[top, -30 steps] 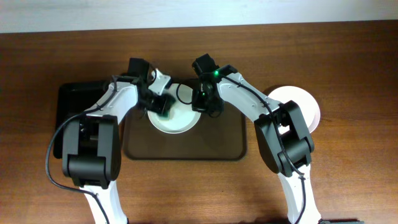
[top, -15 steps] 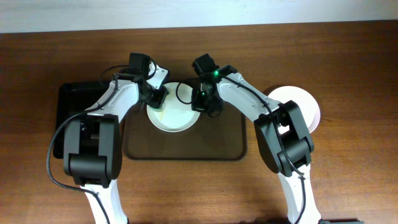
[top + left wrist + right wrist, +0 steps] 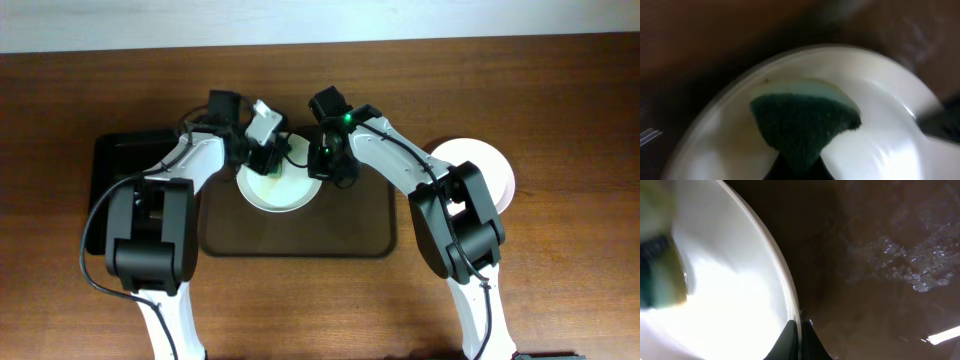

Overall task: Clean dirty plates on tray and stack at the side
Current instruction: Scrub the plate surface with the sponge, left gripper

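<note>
A white plate [image 3: 282, 192] lies at the back middle of the brown tray [image 3: 340, 232]. My left gripper [image 3: 268, 160] is shut on a green sponge [image 3: 802, 122] and presses it onto the plate's back part [image 3: 880, 100]. My right gripper [image 3: 325, 168] is shut on the plate's right rim [image 3: 790, 295], pinching it between the fingers. More plates [image 3: 490, 170] sit stacked on the table to the right of the tray.
A smaller black tray [image 3: 115, 165] lies left of the brown tray, partly under my left arm. The tray surface [image 3: 880, 255] beside the plate shows wet streaks. The wooden table [image 3: 560, 260] extends around.
My left gripper with the sponge has moved over the plate, first toward its left rim and then to its back right part. The right gripper has stayed on the rim.
</note>
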Available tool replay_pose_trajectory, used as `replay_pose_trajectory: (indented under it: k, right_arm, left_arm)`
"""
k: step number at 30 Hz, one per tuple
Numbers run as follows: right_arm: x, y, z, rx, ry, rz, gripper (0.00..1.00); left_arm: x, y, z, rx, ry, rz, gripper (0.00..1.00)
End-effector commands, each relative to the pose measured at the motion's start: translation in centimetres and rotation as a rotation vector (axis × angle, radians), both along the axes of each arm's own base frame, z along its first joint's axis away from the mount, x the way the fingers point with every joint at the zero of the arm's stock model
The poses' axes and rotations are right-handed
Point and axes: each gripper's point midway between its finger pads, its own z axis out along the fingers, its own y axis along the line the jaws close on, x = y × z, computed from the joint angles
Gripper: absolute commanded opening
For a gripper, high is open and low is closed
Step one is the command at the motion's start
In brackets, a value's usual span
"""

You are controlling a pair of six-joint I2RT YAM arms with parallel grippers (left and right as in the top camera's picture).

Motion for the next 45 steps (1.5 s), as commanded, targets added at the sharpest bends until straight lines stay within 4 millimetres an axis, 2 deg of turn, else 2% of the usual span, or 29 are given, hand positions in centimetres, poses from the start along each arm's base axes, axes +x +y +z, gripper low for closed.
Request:
replay_pose_trajectory:
  k: [1,2,3,4,9,10,11,12,13,14,16,17,21,23,25,26,28,32,33,34,35,37,39,41,44,45]
  right_arm:
    - [-1.1,0.0,-1.9,-0.031,0.039,0.024,0.04]
    - [-1.1,0.0,-1.9,-0.031,0.039,0.025,0.04]
    - [-1.1,0.0,-1.9,-0.031,0.039,0.024,0.04]
    - [-1.1,0.0,-1.9,-0.031,0.039,0.024,0.04]
    - [-1.0,0.0,-1.9,-0.029,0.037,0.024,0.04]
    - [-1.0,0.0,-1.9,-0.028,0.036,0.024,0.04]
    - [-1.0,0.1,-1.9,-0.025,0.036,0.026,0.04]
    - [-1.0,0.2,-1.9,-0.021,0.036,0.029,0.04]
    - [-1.0,0.2,-1.9,-0.020,0.036,0.029,0.04]
    - [-1.0,0.2,-1.8,-0.017,0.037,0.030,0.04]
    - [-1.0,0.3,-1.8,-0.014,0.037,0.034,0.04]
    - [-1.0,0.3,-1.8,-0.014,0.037,0.034,0.04]
    - [-1.0,0.3,-1.8,-0.014,0.037,0.034,0.04]
    - [-1.1,0.3,-1.8,-0.015,0.038,0.034,0.04]
    - [-1.1,0.3,-1.8,-0.015,0.038,0.034,0.04]
    - [-1.1,0.3,-1.8,-0.015,0.038,0.034,0.04]
    - [-1.0,0.3,-1.8,-0.015,0.037,0.034,0.04]
    - [-1.0,0.3,-1.8,-0.015,0.037,0.034,0.04]
    - [-1.0,0.3,-1.8,-0.015,0.037,0.034,0.04]
    - [-1.0,0.3,-1.8,-0.015,0.037,0.034,0.04]
    - [-1.0,0.3,-1.8,-0.015,0.037,0.034,0.04]
    - [-1.0,0.3,-1.8,-0.014,0.037,0.034,0.04]
    - [-1.0,0.3,-1.8,-0.014,0.037,0.034,0.04]
    - [-1.0,0.3,-1.8,-0.014,0.037,0.034,0.04]
    - [-1.1,0.3,-1.8,-0.015,0.037,0.034,0.04]
    - [-1.1,0.3,-1.8,-0.015,0.037,0.034,0.04]
  left_arm:
    - [-0.4,4.4,-5.9,0.226,0.086,0.174,0.00]
    - [-0.5,5.5,-6.5,0.277,0.103,0.228,0.00]
    - [-1.1,7.5,-7.4,0.366,0.140,0.326,0.00]
    - [-2.1,8.7,-7.9,0.420,0.185,0.374,0.00]
    - [-8.4,9.3,-8.7,0.488,0.435,0.319,0.00]
    - [-9.8,9.1,-8.6,0.486,0.493,0.294,0.00]
    - [-11.4,8.1,-8.4,0.441,0.556,0.222,0.00]
    - [-12.1,7.3,-8.2,0.396,0.581,0.173,0.00]
    - [-13.0,5.3,-7.7,0.287,0.609,0.080,0.00]
    - [-13.2,4.2,-7.3,0.223,0.612,0.031,0.00]
    - [-13.1,2.1,-6.5,0.095,0.587,-0.050,0.00]
    - [-12.6,1.7,-6.5,0.074,0.567,-0.051,0.00]
    - [-8.4,1.3,-6.8,0.052,0.406,0.002,0.00]
    - [-4.9,2.9,-7.4,0.125,0.311,0.162,0.00]
    - [-3.1,5.2,-7.8,0.226,0.261,0.305,0.00]
    - [-3.0,6.4,-8.0,0.280,0.260,0.362,0.00]
    - [-4.2,8.9,-8.4,0.411,0.296,0.448,0.00]
    - [-8.7,10.1,-8.6,0.514,0.459,0.423,0.00]
    - [-9.8,10.0,-8.6,0.519,0.505,0.400,0.00]
    - [-11.2,9.1,-8.5,0.483,0.558,0.317,0.00]
    - [-12.3,7.7,-8.2,0.419,0.596,0.219,0.00]
    - [-13.1,4.7,-7.5,0.253,0.612,0.060,0.00]
    - [-12.5,2.3,-6.8,0.112,0.557,-0.055,0.00]
    - [-10.4,1.0,-6.5,0.040,0.452,-0.088,0.00]
    - [-7.5,0.9,-6.6,0.038,0.338,-0.058,0.00]
    - [-6.2,1.7,-7.0,0.078,0.316,0.024,0.00]
